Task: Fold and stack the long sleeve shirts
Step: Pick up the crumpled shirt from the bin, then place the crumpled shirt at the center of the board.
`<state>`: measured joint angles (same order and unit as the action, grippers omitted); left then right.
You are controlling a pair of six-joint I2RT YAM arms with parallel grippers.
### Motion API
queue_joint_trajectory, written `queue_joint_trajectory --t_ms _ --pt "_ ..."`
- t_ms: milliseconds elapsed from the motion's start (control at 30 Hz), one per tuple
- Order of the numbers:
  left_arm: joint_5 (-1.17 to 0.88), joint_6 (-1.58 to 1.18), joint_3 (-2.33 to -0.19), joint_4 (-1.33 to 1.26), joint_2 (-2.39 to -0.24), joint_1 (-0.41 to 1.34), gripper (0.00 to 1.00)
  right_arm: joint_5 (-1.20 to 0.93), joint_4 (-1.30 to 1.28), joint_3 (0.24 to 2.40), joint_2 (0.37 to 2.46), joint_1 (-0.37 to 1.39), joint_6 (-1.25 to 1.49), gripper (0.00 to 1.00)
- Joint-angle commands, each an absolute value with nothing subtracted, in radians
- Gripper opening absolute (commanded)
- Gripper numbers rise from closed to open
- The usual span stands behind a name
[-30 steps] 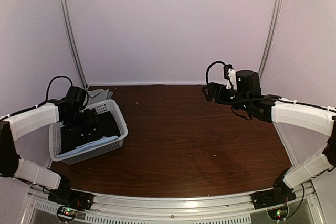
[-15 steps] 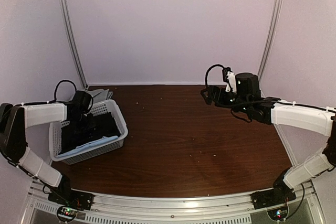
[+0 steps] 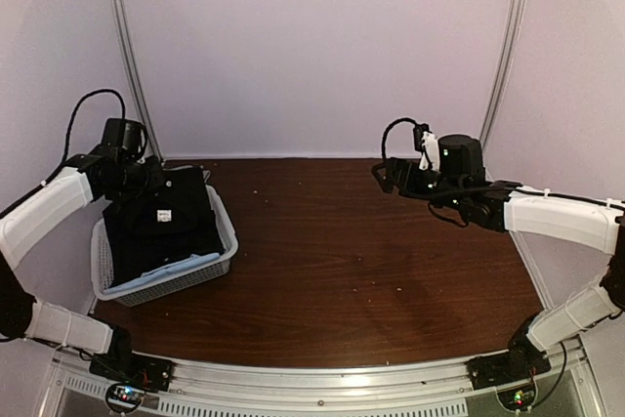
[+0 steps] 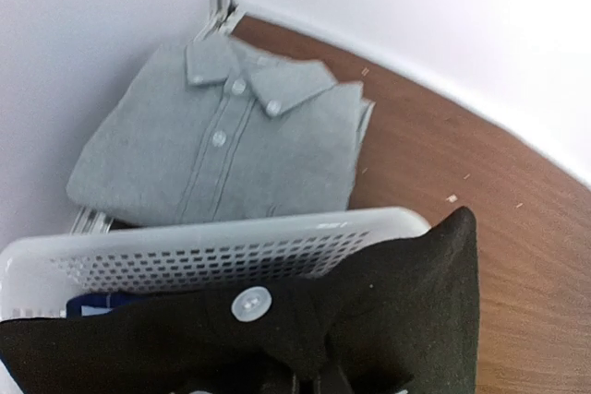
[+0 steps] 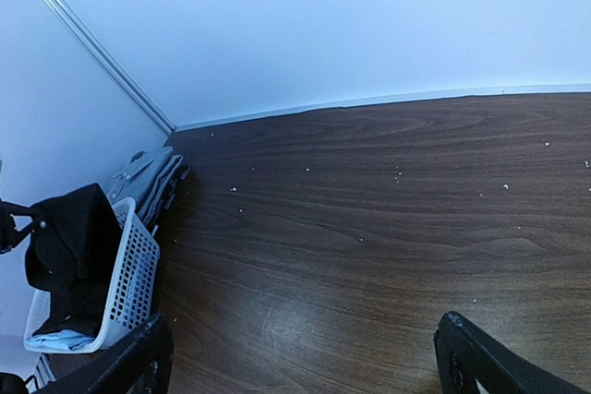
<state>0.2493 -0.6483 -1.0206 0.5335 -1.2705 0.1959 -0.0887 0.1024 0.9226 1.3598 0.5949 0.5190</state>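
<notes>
The left tool (image 3: 145, 183) has risen from the basket (image 3: 227, 231) at far left, pinching the black shirt (image 3: 168, 217), which now hangs partly lifted out, so unloading has begun; the grey shirt (image 4: 222, 145) lies folded behind, and the right tool (image 3: 383, 174) waits spread

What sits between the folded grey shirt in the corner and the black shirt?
The far wall of the white basket. In the left wrist view it runs across between the grey shirt behind it and the black shirt nearer the camera.
</notes>
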Motion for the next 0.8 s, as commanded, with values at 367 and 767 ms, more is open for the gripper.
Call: queue_joint_trajectory --t_ms 367,767 --pt "-0.015 -0.544 -1.395 0.335 -1.214 0.394 0.00 -0.179 0.211 0.948 1.373 0.606 0.511 1.00" --pt "-0.132 -0.512 -1.799 0.236 -1.470 0.673 0.00 -0.115 0.201 0.950 1.309 0.629 0.464 1.00"
